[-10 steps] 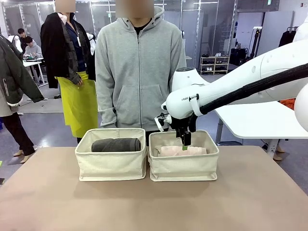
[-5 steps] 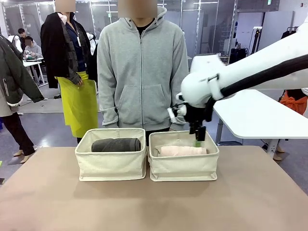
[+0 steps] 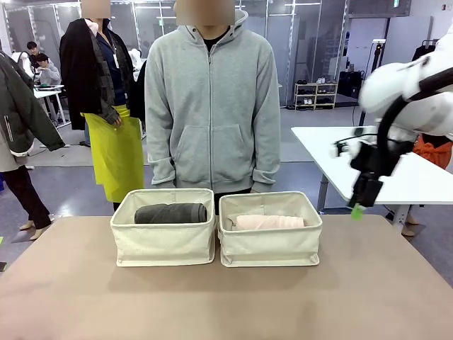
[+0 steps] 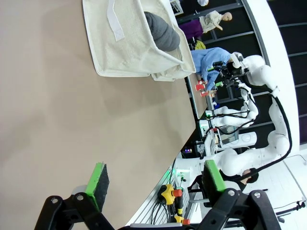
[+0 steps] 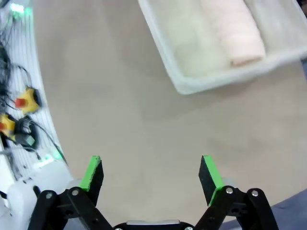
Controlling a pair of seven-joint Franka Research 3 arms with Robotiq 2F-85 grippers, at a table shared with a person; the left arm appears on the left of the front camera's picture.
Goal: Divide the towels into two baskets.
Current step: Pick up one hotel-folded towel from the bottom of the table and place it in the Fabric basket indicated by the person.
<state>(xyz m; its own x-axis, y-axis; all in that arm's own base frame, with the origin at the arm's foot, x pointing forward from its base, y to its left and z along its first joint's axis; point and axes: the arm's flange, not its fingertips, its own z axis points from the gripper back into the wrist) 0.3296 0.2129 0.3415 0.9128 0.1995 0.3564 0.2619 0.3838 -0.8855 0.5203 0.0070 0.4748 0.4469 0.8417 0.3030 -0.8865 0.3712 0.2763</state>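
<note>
Right end effector (image 3: 359, 205) hangs at right of frame, above the table (image 3: 226, 297) and clear of the baskets; fingers apart, nothing held. Left end effector (image 4: 153, 179) fingers also apart, empty, over bare table. Left basket (image 3: 163, 244) holds the dark grey towel (image 3: 170, 213); right basket (image 3: 270, 244) holds the peach-pink towel (image 3: 269, 222). Sorting looks finished: no towels lie outside the baskets.

Two cream canvas baskets sit side by side — the left basket (image 3: 163, 241) and the right basket (image 3: 270, 243). Two towel rolls show — one dark grey (image 3: 170, 212), one peach-pink (image 3: 269, 222).
</note>
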